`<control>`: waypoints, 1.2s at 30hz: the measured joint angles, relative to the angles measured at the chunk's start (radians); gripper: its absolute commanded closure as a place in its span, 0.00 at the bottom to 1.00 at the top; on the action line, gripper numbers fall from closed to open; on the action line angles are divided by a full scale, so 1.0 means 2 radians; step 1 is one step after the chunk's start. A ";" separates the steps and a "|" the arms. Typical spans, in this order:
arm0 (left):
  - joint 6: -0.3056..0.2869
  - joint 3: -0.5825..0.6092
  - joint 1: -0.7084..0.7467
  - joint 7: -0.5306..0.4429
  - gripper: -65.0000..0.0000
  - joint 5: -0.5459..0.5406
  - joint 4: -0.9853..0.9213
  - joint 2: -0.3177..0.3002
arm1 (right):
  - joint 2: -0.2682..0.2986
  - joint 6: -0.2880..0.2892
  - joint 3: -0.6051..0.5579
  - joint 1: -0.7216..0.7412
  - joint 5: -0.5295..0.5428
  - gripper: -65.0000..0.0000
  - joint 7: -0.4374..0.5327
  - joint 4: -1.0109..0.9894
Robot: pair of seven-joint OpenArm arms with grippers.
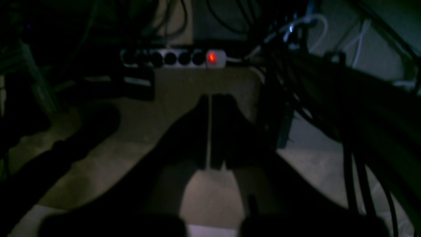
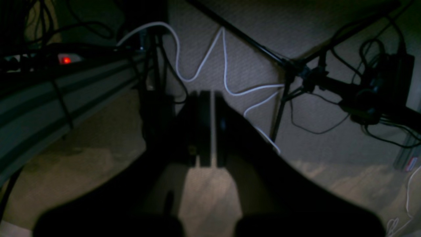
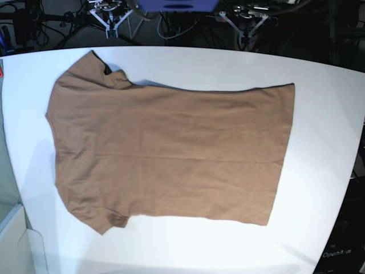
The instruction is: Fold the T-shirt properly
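Note:
The T-shirt (image 3: pixel 171 148) lies spread flat on the white table (image 3: pixel 325 97) in the base view, tan-brown, with its collar and both sleeves to the left and its hem to the right. Neither gripper touches it, and the shirt does not show in either wrist view. In the dim left wrist view, my left gripper (image 1: pixel 209 98) is shut and empty, its dark fingers (image 1: pixel 227 131) pressed nearly together. The right wrist view shows my right gripper (image 2: pixel 212 95) shut and empty too, with only a thin slit between its fingers (image 2: pixel 202 128).
Both wrist cameras look at a dim carpeted floor. A power strip (image 1: pixel 174 58) with a red light, black cables (image 1: pixel 329 98), a looping white cable (image 2: pixel 200 65) and a grey rail (image 2: pixel 49 98) lie there. Stands and cables (image 3: pixel 111 14) crowd the table's far edge.

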 measured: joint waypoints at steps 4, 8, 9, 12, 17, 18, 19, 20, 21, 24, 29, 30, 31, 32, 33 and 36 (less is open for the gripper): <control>0.000 0.000 0.003 0.002 0.99 0.000 0.000 0.000 | 0.000 0.000 0.000 0.001 0.000 1.00 0.001 0.001; 0.000 0.000 0.005 0.003 0.99 0.000 -0.001 0.001 | 0.000 0.000 0.000 0.001 0.000 1.00 0.000 0.001; 0.000 0.000 0.005 0.003 0.99 0.000 -0.001 0.002 | 0.000 0.000 0.000 0.001 0.000 1.00 0.000 0.001; 0.000 0.000 0.005 0.003 0.99 0.000 -0.001 0.002 | 0.000 0.000 0.000 0.001 0.000 1.00 0.000 0.001; 0.000 0.000 0.005 0.003 0.99 0.000 -0.001 0.002 | 0.000 0.000 0.000 0.001 0.000 1.00 0.000 0.001; 0.000 0.000 0.005 0.003 0.99 0.000 -0.001 0.002 | 0.000 0.000 0.000 0.001 0.000 1.00 0.000 0.001; 0.000 0.000 0.005 0.003 0.99 0.000 -0.001 0.002 | 0.000 0.000 0.000 0.001 0.000 1.00 0.000 0.001; 0.000 0.000 0.005 0.003 0.99 0.000 -0.001 0.002 | 0.000 0.000 0.000 0.001 0.000 1.00 0.000 0.001; 0.000 0.000 0.005 0.003 0.99 0.000 -0.001 0.002 | 0.000 0.000 0.000 0.001 0.000 1.00 0.000 0.001; 0.000 0.000 0.005 0.003 0.99 0.000 -0.001 0.002 | -0.001 0.000 0.000 0.001 0.000 1.00 0.000 0.001; 0.000 0.000 0.004 0.003 0.99 0.000 -0.001 0.001 | -0.003 0.000 -0.001 0.001 0.000 1.00 0.000 0.001; 0.000 0.000 0.004 0.003 0.99 0.000 -0.001 0.001 | -0.003 0.000 -0.002 0.001 0.000 1.00 0.000 0.001; 0.000 0.000 0.004 0.003 0.99 0.000 -0.001 0.001 | -0.003 0.000 -0.002 0.001 0.000 1.00 0.000 0.001; 0.000 0.000 0.004 0.003 0.99 0.000 -0.001 0.001 | -0.002 0.000 -0.002 0.001 0.000 1.00 0.003 0.001; 0.000 0.000 0.004 0.002 0.99 0.000 -0.001 0.001 | -0.002 0.000 -0.001 0.001 0.000 1.00 0.004 0.001; 0.000 -0.002 0.010 -0.017 0.99 -0.001 0.003 0.001 | -0.003 0.000 0.000 -0.006 0.000 1.00 0.068 0.002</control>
